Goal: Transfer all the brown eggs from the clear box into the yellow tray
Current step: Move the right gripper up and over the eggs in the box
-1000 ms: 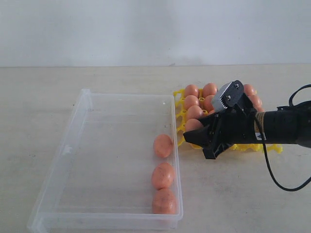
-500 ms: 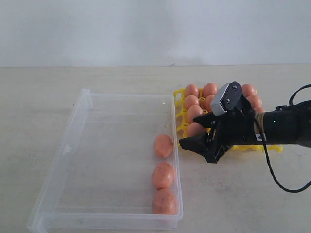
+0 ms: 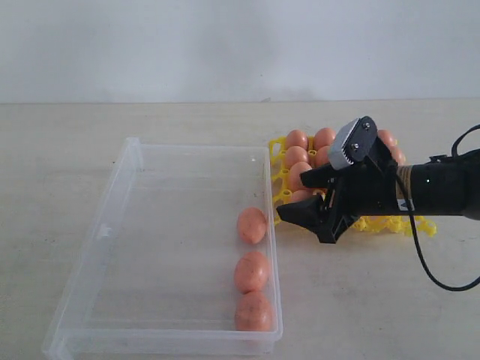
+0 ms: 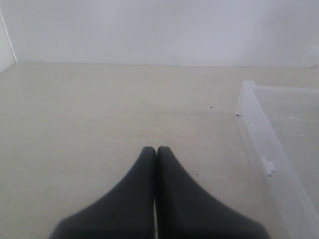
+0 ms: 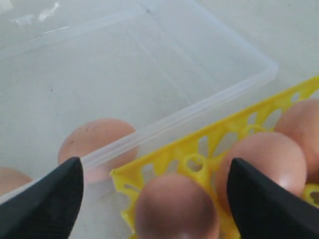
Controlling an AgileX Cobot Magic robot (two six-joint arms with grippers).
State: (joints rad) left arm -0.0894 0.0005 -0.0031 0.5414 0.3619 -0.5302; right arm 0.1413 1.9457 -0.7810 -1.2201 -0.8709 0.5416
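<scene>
Three brown eggs [image 3: 252, 225] lie along the right wall of the clear box [image 3: 127, 225]. The yellow tray [image 3: 279, 174] just right of the box holds several eggs [image 3: 295, 140], and my right arm hides part of it. My right gripper [image 3: 294, 199] hangs open over the tray's corner nearest the box. In the right wrist view its fingers [image 5: 65, 191] stand wide apart from an egg [image 5: 174, 206] seated in a tray cup [image 5: 164, 154]; my right gripper [image 5: 157, 191] touches nothing. My left gripper [image 4: 155, 152] is shut and empty over bare table beside the box corner [image 4: 251, 107].
A pale tabletop [image 3: 360, 300] lies around the box and tray, with a white wall [image 3: 225, 45] behind. A black cable [image 3: 427, 266] loops from the right arm down to the table. The box rim [image 5: 199, 112] runs close along the tray's edge.
My right gripper has risen slightly. The eggs in the box have not moved, but the egg at the tray's corner nearest the box has settled into its cup.
</scene>
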